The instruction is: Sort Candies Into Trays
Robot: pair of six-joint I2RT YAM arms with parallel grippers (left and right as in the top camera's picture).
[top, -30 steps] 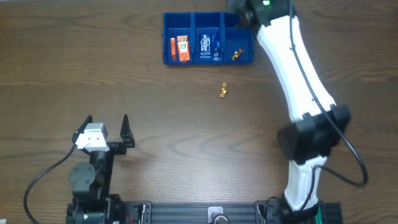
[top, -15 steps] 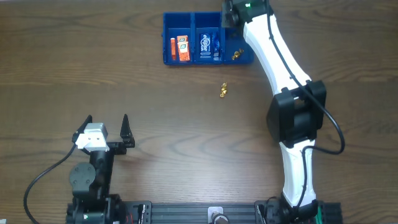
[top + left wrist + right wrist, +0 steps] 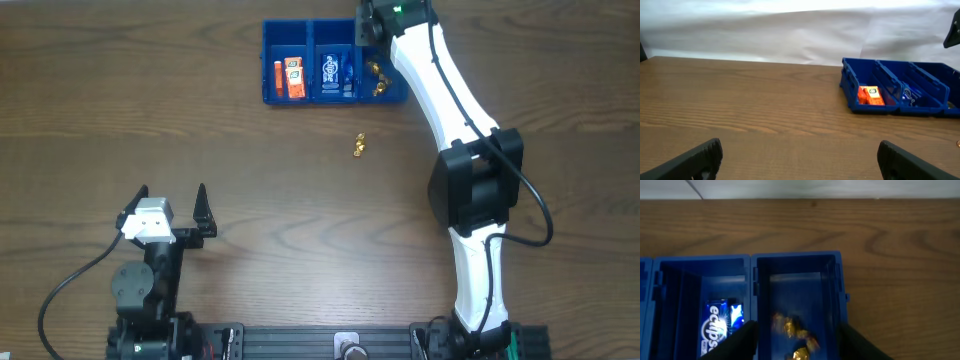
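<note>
Candy (image 3: 360, 146) lies lengthwise, pointing toward tray (image 3: 267, 50).

table (image 3: 250, 170): dark brown wood grain, wide flat top | white backdrop (image 3: 765, 35): plain, faint folds, behind table's far edge

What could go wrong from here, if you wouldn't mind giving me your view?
1. The right gripper hangs open over the blue tray's end compartment, with its fingers well above the walls and the gold candies. A sideways move lower down could nudge the tray or flick a candy out.
2. The loose gold candy on the table looks small. A slightly off-centre pinch might make it skid away.
</note>
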